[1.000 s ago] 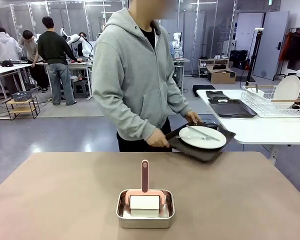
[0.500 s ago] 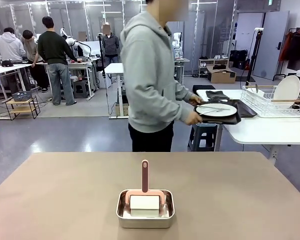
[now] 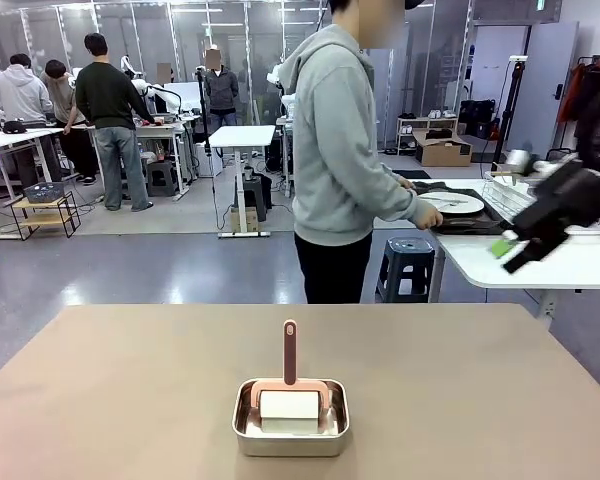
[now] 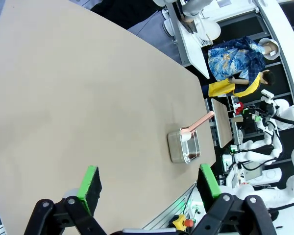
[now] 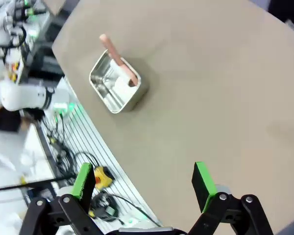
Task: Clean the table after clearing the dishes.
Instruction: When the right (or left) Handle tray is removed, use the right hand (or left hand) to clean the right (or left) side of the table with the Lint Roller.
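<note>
The beige-brown table (image 3: 130, 380) carries a small steel pan (image 3: 290, 418) with a pink-handled scrubber in it. Beyond the far edge, a person in a grey hoodie holds a dark tray with a white plate (image 3: 450, 203) over the white side table. My right gripper (image 3: 510, 255) hangs blurred in the air at the right, above the table's far right corner. In the right wrist view it (image 5: 143, 180) stands open and holds nothing, high over the table (image 5: 210, 73) and the pan (image 5: 118, 88). My left gripper (image 4: 149, 181) is open too, high above the table (image 4: 88, 98), with the pan (image 4: 184, 147) far below.
A white side table (image 3: 540, 265) at the back right holds a wire dish rack (image 3: 510, 195). A dark stool (image 3: 413, 262) stands beside it. Several people work at benches far back left.
The person has turned away and carried the tray with the plate from the table's far edge to the white side table. My right arm has swung into the front view at the right.
</note>
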You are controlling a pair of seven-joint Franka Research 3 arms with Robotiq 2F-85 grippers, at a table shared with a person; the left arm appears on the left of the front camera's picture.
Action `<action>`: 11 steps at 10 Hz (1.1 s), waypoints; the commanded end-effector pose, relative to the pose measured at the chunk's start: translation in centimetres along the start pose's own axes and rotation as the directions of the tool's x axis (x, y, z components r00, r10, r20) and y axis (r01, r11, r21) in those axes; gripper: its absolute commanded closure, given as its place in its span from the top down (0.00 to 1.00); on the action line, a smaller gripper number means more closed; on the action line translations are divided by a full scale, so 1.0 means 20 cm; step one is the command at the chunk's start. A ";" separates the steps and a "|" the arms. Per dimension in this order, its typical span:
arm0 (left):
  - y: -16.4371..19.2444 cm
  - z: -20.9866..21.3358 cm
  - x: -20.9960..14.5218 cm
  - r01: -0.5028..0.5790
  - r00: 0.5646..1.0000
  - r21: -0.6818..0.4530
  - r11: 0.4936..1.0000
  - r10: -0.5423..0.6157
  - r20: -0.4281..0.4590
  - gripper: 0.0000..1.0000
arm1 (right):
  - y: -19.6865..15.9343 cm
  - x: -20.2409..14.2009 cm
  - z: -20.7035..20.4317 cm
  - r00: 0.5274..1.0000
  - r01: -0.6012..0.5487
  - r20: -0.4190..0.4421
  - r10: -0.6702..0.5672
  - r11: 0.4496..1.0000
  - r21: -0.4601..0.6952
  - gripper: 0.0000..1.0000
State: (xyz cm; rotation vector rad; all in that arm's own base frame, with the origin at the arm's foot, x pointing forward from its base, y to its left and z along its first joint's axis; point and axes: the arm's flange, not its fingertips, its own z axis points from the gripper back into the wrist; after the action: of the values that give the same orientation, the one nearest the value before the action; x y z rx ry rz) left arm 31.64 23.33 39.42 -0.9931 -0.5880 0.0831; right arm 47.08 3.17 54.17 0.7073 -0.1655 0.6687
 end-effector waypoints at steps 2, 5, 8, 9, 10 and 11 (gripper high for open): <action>0.00 0.01 -0.01 -0.001 1.000 -0.015 1.000 0.001 0.001 1.00 | 0.18 0.25 -0.32 0.970 -0.200 -0.162 0.184 0.976 -0.090 1.00; 0.00 0.01 -0.01 -0.001 1.000 -0.015 1.000 0.001 0.001 1.00 | 0.38 0.36 -0.72 0.893 -0.359 -0.334 0.301 0.925 -0.127 1.00; 0.00 0.01 -0.01 -0.001 1.000 -0.015 1.000 0.001 0.001 1.00 | 0.47 0.41 -0.95 0.837 -0.456 -0.400 0.374 0.880 -0.132 1.00; 0.00 0.01 -0.01 -0.001 1.000 -0.015 1.000 0.001 0.001 1.00 | 0.45 0.40 -0.96 0.822 -0.490 -0.413 0.391 0.857 -0.163 1.00; 0.00 0.01 -0.01 -0.001 1.000 -0.015 1.000 0.001 0.001 1.00 | 0.48 0.39 -0.94 0.837 -0.445 -0.398 0.375 0.890 -0.097 1.00; 0.00 0.01 -0.01 -0.001 1.000 -0.015 1.000 0.001 0.001 1.00 | 0.48 0.39 -0.94 0.837 -0.445 -0.398 0.375 0.890 -0.097 1.00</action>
State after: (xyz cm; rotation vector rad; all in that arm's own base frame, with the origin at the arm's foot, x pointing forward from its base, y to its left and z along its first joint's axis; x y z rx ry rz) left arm 31.65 23.31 39.42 -0.9939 -0.5873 0.0825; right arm 46.11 24.99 47.59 0.3246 -0.0346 1.1887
